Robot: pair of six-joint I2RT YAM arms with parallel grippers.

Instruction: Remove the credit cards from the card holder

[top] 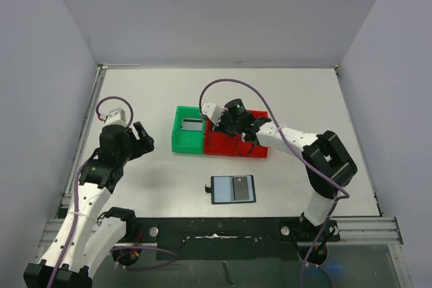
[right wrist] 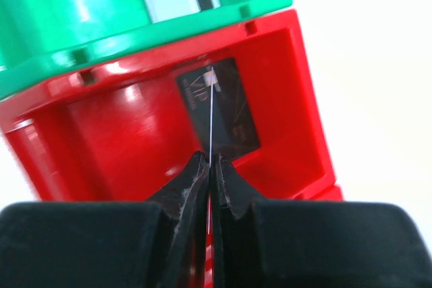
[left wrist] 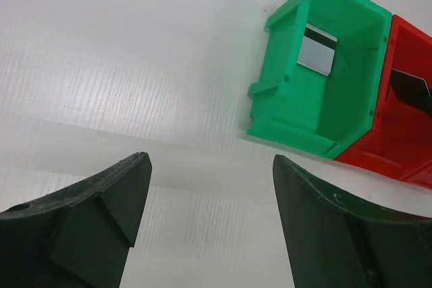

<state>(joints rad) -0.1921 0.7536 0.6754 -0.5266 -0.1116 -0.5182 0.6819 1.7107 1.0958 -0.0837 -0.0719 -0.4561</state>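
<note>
Right pincer (right wrist: pixel 210 166) is clamped shut on a thin flat card (right wrist: pixel 211 119). From the wrist cam it's edge-on, just a pale line, so I can't tell the colour. It hangs upright over the red plastic bin (right wrist: pixel 101 126), w/ a black rectangular card (right wrist: pixel 229 112) lying flat on the bin floor right below. Gripping it by one end and holding it vertical makes sense: let go and it should drop straight down btwn the walls.

Touching the red one is the green plastic bin (left wrist: pixel 283 109), and a greyish glossy card (left wrist: pixel 316 50) sits inside it. Looks like the bins are where the cards go once they're out.

The small black folding card holder (top: pixel 221 191) lies opened flat on the white table (top: pixel 324 99), on the arms' side and apart from the bins, w/ its closure tab sticking out. The blue-grey inside faces up. There's a darker patch on it, maybe another card or just a pocket, too small to tell.

Left pincer (left wrist: pixel 210 160) has its jaws wide apart w/ nothing btwn them, over bare table beside the green bin. Prob. parked out of the way.

My read: the step in hand is the drop into the red bin, and the task is well along. Risk is that the card catches the rim or clings to a pad.
</note>
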